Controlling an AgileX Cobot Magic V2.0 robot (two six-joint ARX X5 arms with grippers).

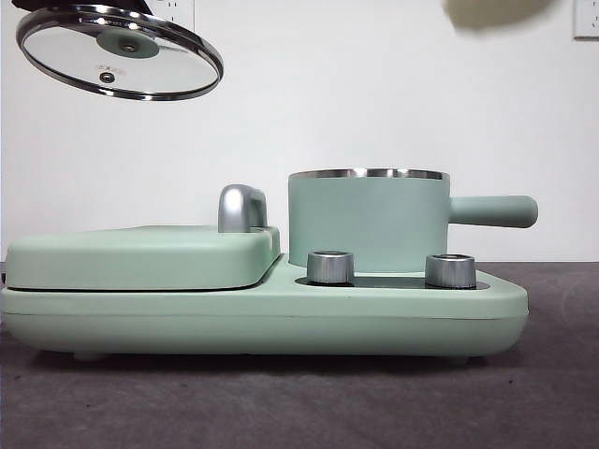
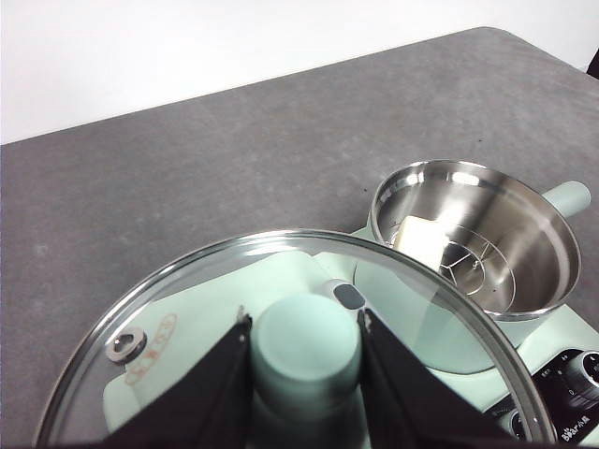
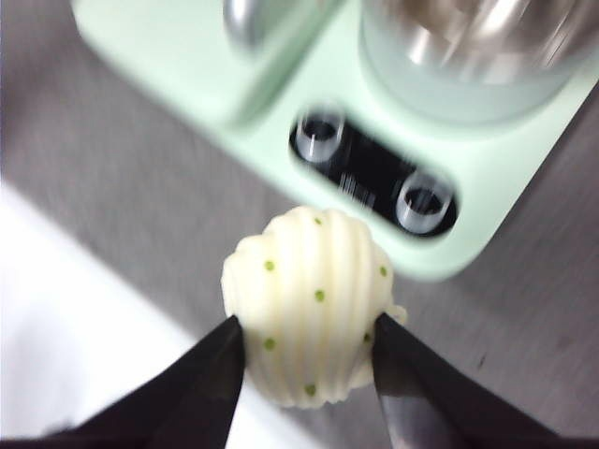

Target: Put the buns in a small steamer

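Observation:
My left gripper (image 2: 304, 318) is shut on the green knob (image 2: 307, 360) of the glass lid (image 2: 187, 309). It holds the lid tilted in the air, high at the left in the front view (image 1: 120, 51). The small steamer (image 1: 370, 220) stands open on the appliance's right side. A smooth off-white bun (image 2: 423, 238) lies inside it on the steel rack. My right gripper (image 3: 307, 323) is shut on the ridged cream bun (image 3: 309, 304) with green flecks. It holds the bun in the air above the table in front of the appliance.
The mint-green appliance base (image 1: 281, 309) carries a flat griddle lid (image 1: 140, 257) with a chrome handle (image 1: 241, 208) on the left. Two steel knobs (image 1: 330, 267) (image 1: 450, 270) sit at the front. The steamer's handle (image 1: 491, 211) points right. A blurred shape (image 1: 496, 11) shows at the top right.

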